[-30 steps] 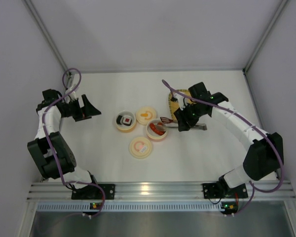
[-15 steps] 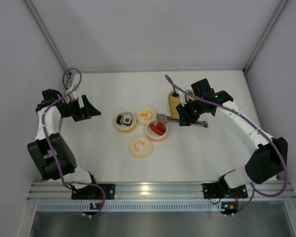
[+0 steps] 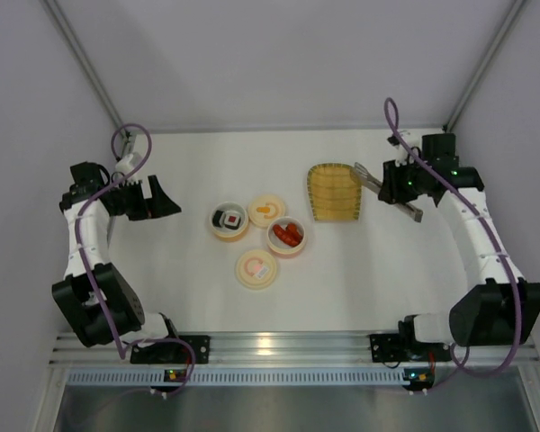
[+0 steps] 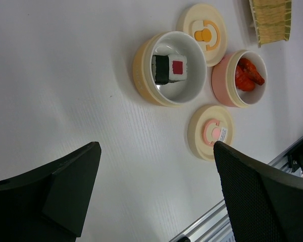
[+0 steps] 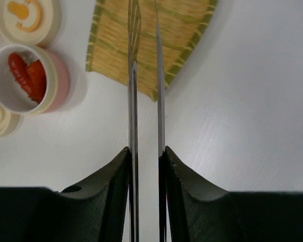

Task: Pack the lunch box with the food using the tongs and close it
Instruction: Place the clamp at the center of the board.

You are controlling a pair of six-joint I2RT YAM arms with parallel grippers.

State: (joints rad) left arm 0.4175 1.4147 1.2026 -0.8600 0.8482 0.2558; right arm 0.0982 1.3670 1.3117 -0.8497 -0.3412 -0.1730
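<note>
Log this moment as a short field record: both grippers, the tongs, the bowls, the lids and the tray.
left gripper: open, empty, above the table left of the bowls
right gripper: shut on the tongs, tips pointing over the tray
yellow bowl: uncovered, holds the sushi roll
pink bowl: uncovered, holds red food pieces
lids: orange-knob lid and pink-knob lid lie flat beside the bowls
woven tray: no food on it
</note>
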